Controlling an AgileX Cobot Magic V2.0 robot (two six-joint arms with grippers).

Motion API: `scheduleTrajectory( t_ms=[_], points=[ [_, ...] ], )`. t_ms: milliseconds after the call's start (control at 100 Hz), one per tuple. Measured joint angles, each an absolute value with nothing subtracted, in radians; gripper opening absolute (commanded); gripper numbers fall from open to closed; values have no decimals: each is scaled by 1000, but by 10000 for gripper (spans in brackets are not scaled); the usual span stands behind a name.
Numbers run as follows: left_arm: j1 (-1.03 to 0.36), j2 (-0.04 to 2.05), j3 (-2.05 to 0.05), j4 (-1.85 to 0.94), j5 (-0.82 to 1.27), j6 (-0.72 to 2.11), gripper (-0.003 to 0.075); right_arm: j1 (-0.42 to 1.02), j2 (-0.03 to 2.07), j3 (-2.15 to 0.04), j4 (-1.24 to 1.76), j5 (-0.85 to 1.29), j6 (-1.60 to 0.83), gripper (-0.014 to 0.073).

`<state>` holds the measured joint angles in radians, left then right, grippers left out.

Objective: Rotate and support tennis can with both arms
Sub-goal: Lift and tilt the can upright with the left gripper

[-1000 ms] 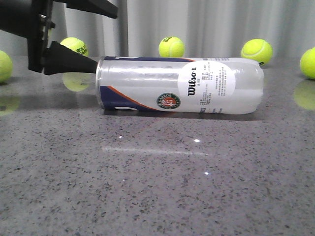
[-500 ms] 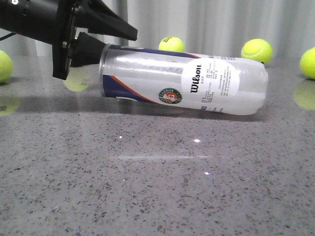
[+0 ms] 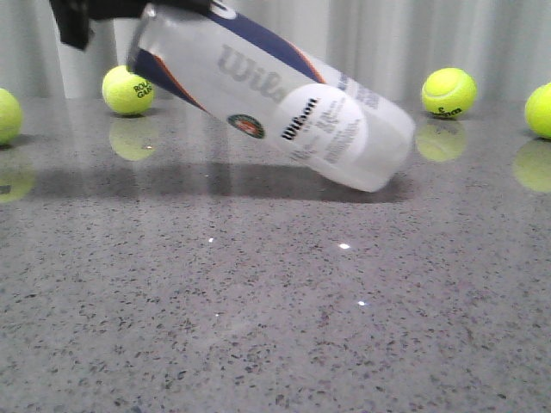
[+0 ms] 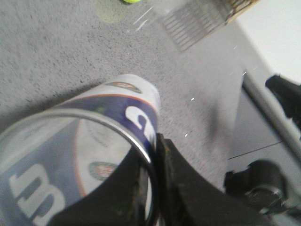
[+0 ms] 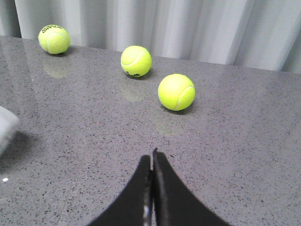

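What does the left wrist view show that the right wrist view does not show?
Only the left wrist view shows the open silver rim of the tennis can, with one finger of the left gripper inside the can and one outside, clamping its wall.

Only the right wrist view shows the right gripper, shut on nothing, and three tennis balls standing on the table beyond it.

Both show the grey speckled table, and both show the can, though the right wrist view catches only a pale edge of it.

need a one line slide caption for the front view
Left gripper lifts the rim end of the tennis can, tilting it on the grey table with its base down, tennis balls behind.
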<state>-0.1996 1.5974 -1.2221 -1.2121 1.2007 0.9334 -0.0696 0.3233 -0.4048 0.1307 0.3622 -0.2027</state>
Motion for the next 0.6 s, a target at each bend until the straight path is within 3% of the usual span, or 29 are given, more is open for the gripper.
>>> scheduleTrajectory(
  t_ms=[320, 600],
  points=[
    [-191, 1296, -1409, -682, 1235, 706, -21, -70, 323, -405, 131, 362, -203, -67],
    [-191, 1138, -1425, -354, 1263, 508, -21, -70, 323, -405, 131, 362, -203, -67]
  ],
)
